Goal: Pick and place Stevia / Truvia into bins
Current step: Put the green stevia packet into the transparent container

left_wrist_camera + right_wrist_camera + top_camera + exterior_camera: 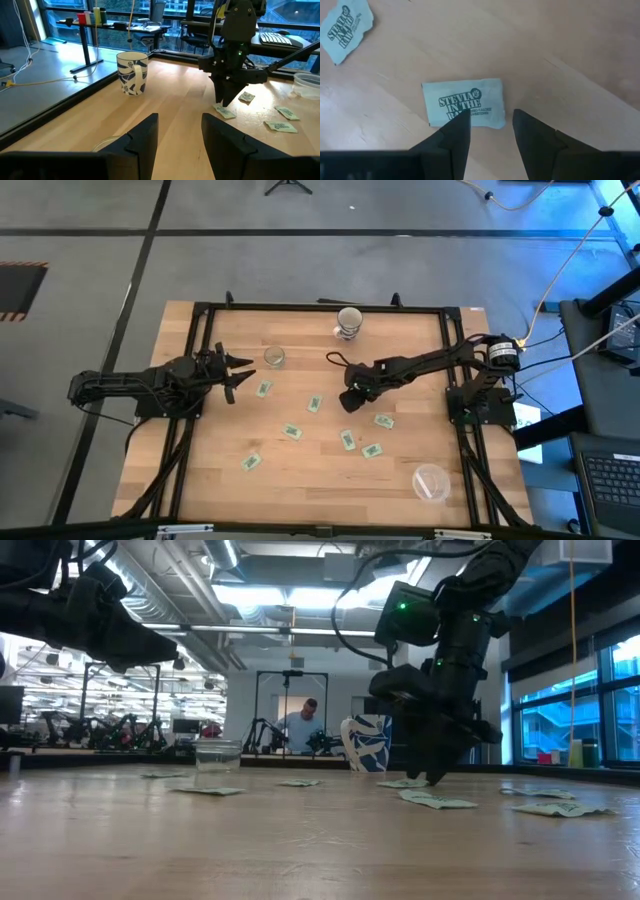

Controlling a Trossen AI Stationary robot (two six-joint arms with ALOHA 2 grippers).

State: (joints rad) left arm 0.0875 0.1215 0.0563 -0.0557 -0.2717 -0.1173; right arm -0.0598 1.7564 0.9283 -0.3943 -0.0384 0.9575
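Right gripper (490, 131) low over the wooden table (310, 470), fingers parted and empty, tips just above a Stevia packet (464, 103) (print facing up). Other packets (291, 431) scattered nearby. Left gripper (236, 374) open, waiting beside a small clear cup (274, 357). Clear tub (431, 482) near the table's corner.
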